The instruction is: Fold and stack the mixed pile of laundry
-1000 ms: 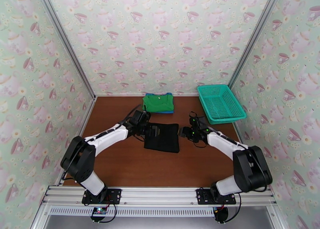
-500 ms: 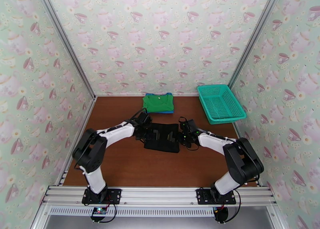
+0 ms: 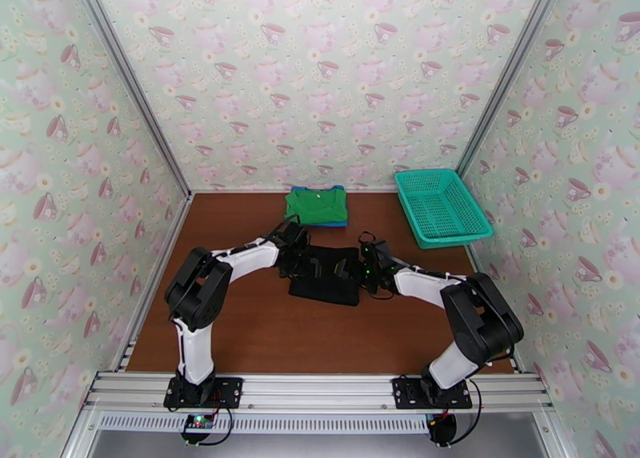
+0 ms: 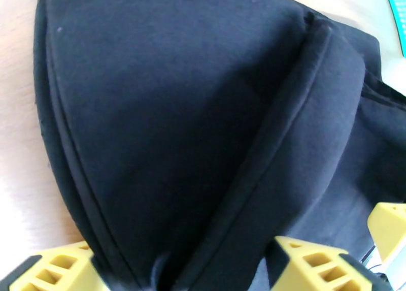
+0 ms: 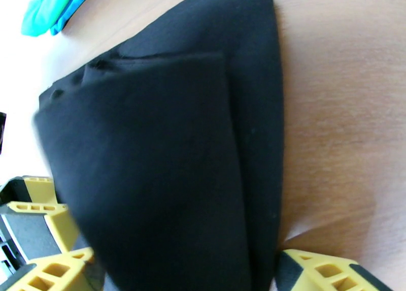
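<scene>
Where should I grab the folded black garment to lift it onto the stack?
Take the folded black cloth garment by its left and right edges, the left claw from the left, the right claw from the right. It lies flat, and its folded layers converge at those edges, so one pinch each side should catch every layer.

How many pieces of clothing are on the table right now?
3. A black one lies in the middle, a green one sits folded farther back, and a blue one lies under the green, only its edges showing. More could be hidden beneath.
</scene>
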